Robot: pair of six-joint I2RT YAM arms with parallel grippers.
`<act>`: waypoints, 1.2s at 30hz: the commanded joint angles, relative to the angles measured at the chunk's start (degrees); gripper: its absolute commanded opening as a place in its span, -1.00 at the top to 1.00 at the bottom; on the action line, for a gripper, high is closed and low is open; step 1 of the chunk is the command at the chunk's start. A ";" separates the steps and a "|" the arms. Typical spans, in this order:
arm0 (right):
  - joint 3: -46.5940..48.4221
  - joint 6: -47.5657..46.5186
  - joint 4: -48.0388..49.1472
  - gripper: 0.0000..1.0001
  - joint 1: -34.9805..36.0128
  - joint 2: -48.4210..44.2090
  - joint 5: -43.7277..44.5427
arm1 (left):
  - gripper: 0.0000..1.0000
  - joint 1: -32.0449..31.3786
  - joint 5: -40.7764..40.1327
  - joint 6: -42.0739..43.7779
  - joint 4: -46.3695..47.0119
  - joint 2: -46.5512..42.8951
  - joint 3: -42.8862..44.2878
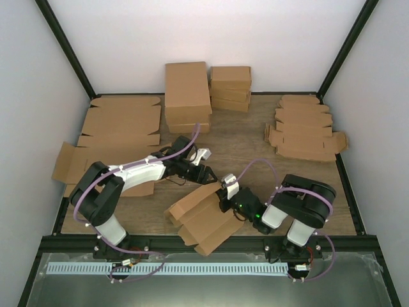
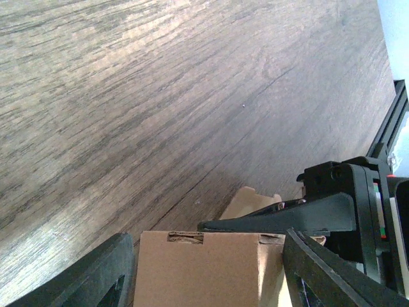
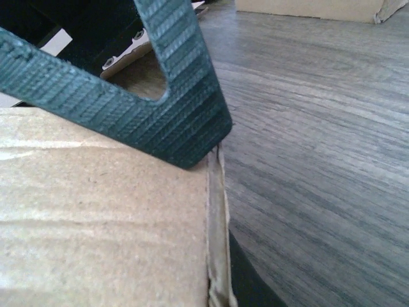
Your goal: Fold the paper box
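Observation:
The paper box [image 1: 203, 220], brown and partly folded with its flaps standing up, lies near the table's front edge between the two arms. My right gripper [image 1: 225, 194] is shut on the box's upper right wall. In the right wrist view the cardboard edge [image 3: 216, 211] is pinched between the ribbed upper finger [image 3: 179, 121] and the dark lower one. My left gripper [image 1: 203, 171] hangs open just behind the box. In the left wrist view a panel of the box [image 2: 192, 275] stands between its spread fingers [image 2: 102, 275], and the right gripper's finger [image 2: 281, 220] lies across the panel's top.
Two stacks of folded brown boxes [image 1: 187, 96] [image 1: 230, 86] stand at the back. Flat small blanks [image 1: 303, 128] are piled at the back right. Large flat cardboard sheets [image 1: 118, 128] cover the left side. A black frame rail [image 1: 211, 243] runs along the front edge.

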 commanded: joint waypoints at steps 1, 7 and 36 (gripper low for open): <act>1.84 -0.12 1.81 0.99 0.42 1.64 3.91 | -0.32 0.08 0.97 -1.46 0.54 1.55 -1.30; 1.94 1.51 1.72 0.97 0.42 1.10 6.27 | -0.33 0.09 2.64 -3.45 2.09 1.82 -2.10; 3.65 12.14 -8.26 0.99 4.11 -6.93 13.81 | -1.00 0.00 -7.27 -14.22 -3.05 -20.55 -0.84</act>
